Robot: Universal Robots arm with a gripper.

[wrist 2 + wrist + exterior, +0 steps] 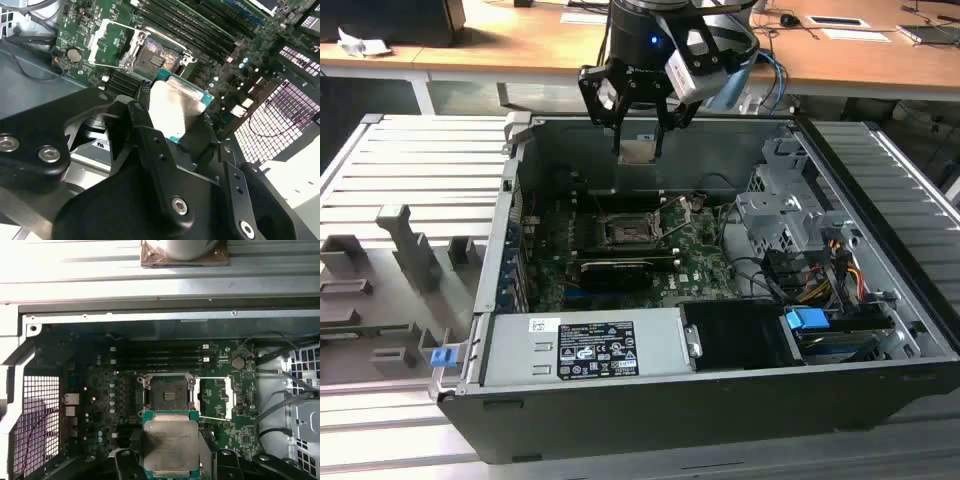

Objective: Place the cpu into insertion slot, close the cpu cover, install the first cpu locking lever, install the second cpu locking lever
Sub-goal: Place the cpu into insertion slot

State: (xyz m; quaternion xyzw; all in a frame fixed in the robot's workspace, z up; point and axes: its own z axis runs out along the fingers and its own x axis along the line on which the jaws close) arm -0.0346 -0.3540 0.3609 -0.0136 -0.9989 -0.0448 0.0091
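— What is the biggest thing there?

— A ribbed metal table [410, 170], and on it an open computer case [620, 425] lying on its side. A grey power supply box [585, 345] sits along the case's near wall in the exterior view.

— And inside it?

— The green motherboard [705, 255] covers the floor of the case, with black memory slots [160, 360] running beside the socket area.

— Where is the arm?

— The gripper [638, 140] hangs over the far wall of the case in the exterior view. It is up at the rim, well above the board.

— Is it holding anything?

— Yes. Its fingers [142, 122] are clenched on the cpu [171, 442], one on each of two opposite edges. The chip sits between the fingertips, and its dull metal face is turned to the camera in the first wrist view.

— So the chip isn't seated?

— No. The insertion slot [168, 391] is bare, with its dark pin field uncovered. The cpu is in the air and apart from it. In the first wrist view the chip's edge overlaps the socket's metal border, but the exterior view shows it high above.

— And the cpu cover?

— The cpu cover [230, 397] is swung open and lies just beside the slot. Green board shows through its square window.
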